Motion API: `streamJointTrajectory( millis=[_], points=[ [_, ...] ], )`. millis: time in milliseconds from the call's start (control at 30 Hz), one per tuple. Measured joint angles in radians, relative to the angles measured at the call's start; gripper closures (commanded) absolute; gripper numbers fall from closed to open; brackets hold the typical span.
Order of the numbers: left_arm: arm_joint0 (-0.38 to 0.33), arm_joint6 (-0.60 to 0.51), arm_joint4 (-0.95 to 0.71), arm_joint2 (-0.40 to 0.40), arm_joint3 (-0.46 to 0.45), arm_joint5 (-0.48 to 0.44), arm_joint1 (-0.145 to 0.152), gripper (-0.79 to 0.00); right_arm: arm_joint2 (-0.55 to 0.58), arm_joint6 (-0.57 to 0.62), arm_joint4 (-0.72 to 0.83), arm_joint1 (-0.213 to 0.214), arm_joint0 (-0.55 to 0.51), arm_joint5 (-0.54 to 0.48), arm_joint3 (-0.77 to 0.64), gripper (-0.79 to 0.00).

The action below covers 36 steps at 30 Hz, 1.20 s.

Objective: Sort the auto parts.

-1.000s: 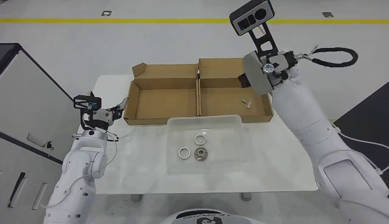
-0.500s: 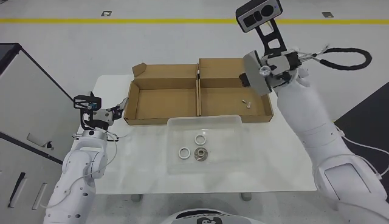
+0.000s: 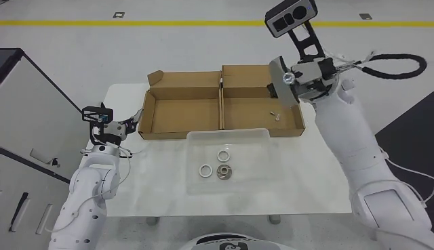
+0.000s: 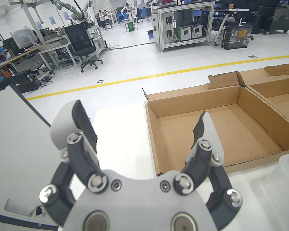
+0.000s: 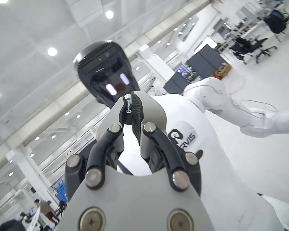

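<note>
Top view: perhaps three rings [image 3: 224, 156]

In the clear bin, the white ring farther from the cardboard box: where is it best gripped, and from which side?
Probably from straight above: the white ring lies flat in the clear bin, hole up, and its walls block the sides. Pinch its band, one side in the hole, one outside.

Left hand [image 4: 141, 111] agape; right hand [image 5: 128, 103] aloft, tight.
</note>
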Motion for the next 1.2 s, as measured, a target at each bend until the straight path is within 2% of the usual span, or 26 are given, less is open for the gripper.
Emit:
streamJointTrajectory(
  millis=[200, 400, 533, 667, 867, 1200],
  points=[
    [0.0, 0.0, 0.0, 0.0, 0.0, 0.0, 0.0, -0.785, -0.006, 0.033, 0.078, -0.016, -0.01, -0.03, -0.004, 0.0],
    [0.0, 0.0, 0.0, 0.0, 0.0, 0.0, 0.0, -0.785, 0.004, 0.027, 0.068, -0.025, -0.012, -0.036, -0.001, 0.0],
    [0.0, 0.0, 0.0, 0.0, 0.0, 0.0, 0.0, -0.785, 0.021, -0.009, -0.007, -0.024, -0.003, -0.014, -0.001, 0.0],
    [0.0, 0.0, 0.0, 0.0, 0.0, 0.0, 0.0, -0.785, 0.047, -0.044, -0.114, -0.016, 0.003, 0.051, -0.014, 0.0],
    [0.0, 0.0, 0.0, 0.0, 0.0, 0.0, 0.0, -0.785, 0.071, -0.065, -0.189, -0.009, -0.006, 0.106, -0.036, 0.0],
    [0.0, 0.0, 0.0, 0.0, 0.0, 0.0, 0.0, -0.785, 0.062, -0.033, -0.028, -0.03, -0.024, 0.039, -0.045, 0.0]
  ],
)
